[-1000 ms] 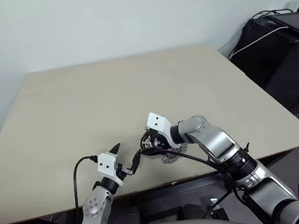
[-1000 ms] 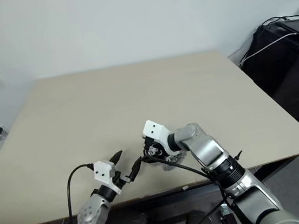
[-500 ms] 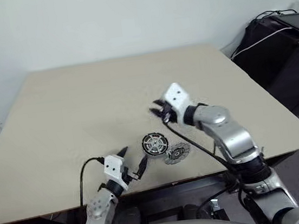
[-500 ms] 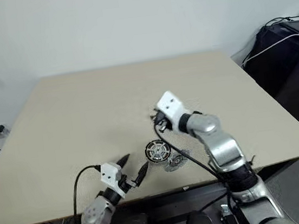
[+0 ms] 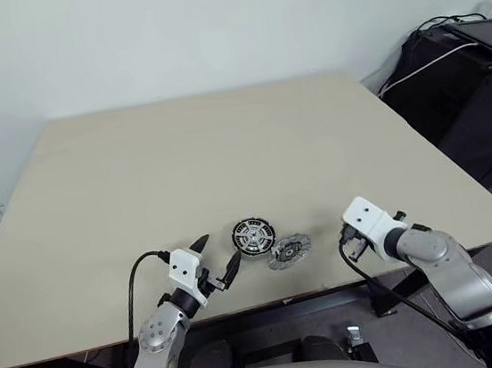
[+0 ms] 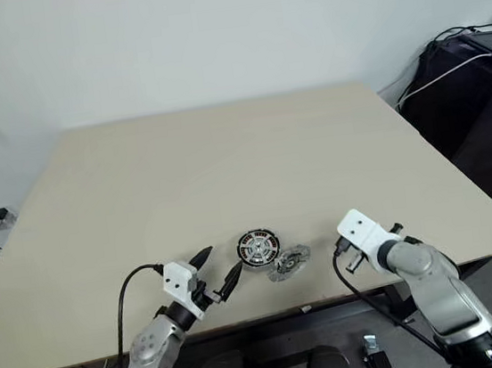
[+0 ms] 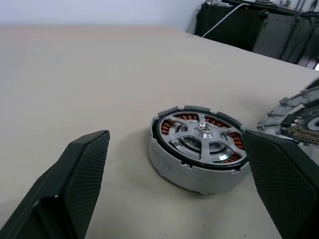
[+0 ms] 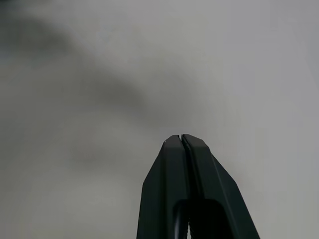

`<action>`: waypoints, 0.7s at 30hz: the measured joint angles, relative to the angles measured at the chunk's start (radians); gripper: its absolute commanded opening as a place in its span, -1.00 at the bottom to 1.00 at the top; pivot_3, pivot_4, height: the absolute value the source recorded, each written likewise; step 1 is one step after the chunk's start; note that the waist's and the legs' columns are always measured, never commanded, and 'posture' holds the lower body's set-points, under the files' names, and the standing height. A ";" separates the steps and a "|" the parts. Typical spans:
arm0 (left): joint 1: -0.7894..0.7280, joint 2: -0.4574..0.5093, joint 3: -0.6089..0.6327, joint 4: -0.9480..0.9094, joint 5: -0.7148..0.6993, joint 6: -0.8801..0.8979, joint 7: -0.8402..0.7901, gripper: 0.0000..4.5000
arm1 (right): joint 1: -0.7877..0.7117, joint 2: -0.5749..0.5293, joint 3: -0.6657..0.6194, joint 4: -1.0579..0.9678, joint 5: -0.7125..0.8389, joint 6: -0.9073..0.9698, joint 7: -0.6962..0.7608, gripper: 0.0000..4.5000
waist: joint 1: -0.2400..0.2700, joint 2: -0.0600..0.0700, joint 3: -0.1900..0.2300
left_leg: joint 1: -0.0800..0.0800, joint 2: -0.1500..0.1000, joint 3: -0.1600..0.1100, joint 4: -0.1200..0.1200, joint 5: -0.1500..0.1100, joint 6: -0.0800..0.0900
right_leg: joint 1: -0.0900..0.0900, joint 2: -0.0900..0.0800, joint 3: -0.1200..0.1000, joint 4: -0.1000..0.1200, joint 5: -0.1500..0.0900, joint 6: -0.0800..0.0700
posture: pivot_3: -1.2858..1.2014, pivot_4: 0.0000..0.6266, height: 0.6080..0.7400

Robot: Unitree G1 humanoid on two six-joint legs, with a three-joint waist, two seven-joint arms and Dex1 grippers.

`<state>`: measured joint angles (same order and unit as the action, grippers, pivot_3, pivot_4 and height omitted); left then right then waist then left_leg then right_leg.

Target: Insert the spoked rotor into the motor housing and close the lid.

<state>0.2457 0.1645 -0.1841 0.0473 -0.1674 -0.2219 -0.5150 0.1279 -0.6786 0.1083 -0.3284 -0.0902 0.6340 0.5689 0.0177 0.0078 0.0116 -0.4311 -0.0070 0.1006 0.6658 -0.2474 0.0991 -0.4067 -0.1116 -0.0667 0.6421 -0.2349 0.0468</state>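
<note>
Sitting near the table's front edge, the motor housing holds the spoked rotor, the lid just beside it; left gripper spread apart, right gripper pressed together, empty.

No readable text, labels or numbers anywhere.

Silver-grey jointed arms are seen, each ending in a white block-shaped wrist housing — the right one marked with two dark dots. Black tapered fingers with cross-hatched pads are noted; black cables loop alongside each forearm.
</note>
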 measured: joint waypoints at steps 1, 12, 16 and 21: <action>0.001 0.007 0.002 0.000 0.001 -0.009 -0.007 1.00 | 0.022 -0.001 -0.008 0.000 0.020 -0.017 0.019 -0.97 | 0.001 -0.001 0.000 | 0.000 0.000 0.000 0.000 0.000 0.000 | 0.000 0.000 0.000 0.000 0.000 0.000 | 0.03 -1.00 1.00; 0.063 0.080 0.017 0.000 0.009 -0.052 -0.047 0.00 | 0.102 0.167 -0.041 -0.077 0.299 -0.128 0.129 -1.00 | -0.001 -0.003 0.003 | 0.000 0.000 0.000 0.000 0.000 0.000 | 0.001 -0.002 0.001 0.000 -0.002 0.006 | 0.03 -1.00 1.00; 0.073 0.087 0.018 0.000 0.010 -0.057 -0.052 -0.59 | 0.090 0.174 -0.035 -0.084 0.335 -0.119 0.134 -1.00 | 0.003 -0.003 0.003 | 0.000 0.000 0.000 0.000 0.000 0.000 | 0.001 -0.003 0.001 -0.001 0.000 0.005 | 0.03 -1.00 1.00; 0.077 0.092 0.018 0.000 0.013 -0.065 -0.043 -0.73 | 0.089 0.149 0.020 -0.086 0.360 -0.079 0.176 -1.00 | 0.003 -0.003 0.003 | 0.000 0.000 0.000 -0.001 0.000 0.000 | 0.000 -0.003 0.001 -0.001 0.001 0.002 | 0.03 -1.00 1.00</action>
<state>0.3222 0.2565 -0.1664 0.0468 -0.1548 -0.2871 -0.5577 0.2172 -0.5293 0.1282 -0.4143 0.2695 0.5548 0.7453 0.0206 0.0052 0.0142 -0.4308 -0.0067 0.1001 0.6648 -0.2476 0.0993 -0.4067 -0.1142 -0.0656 0.6414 -0.2340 0.0491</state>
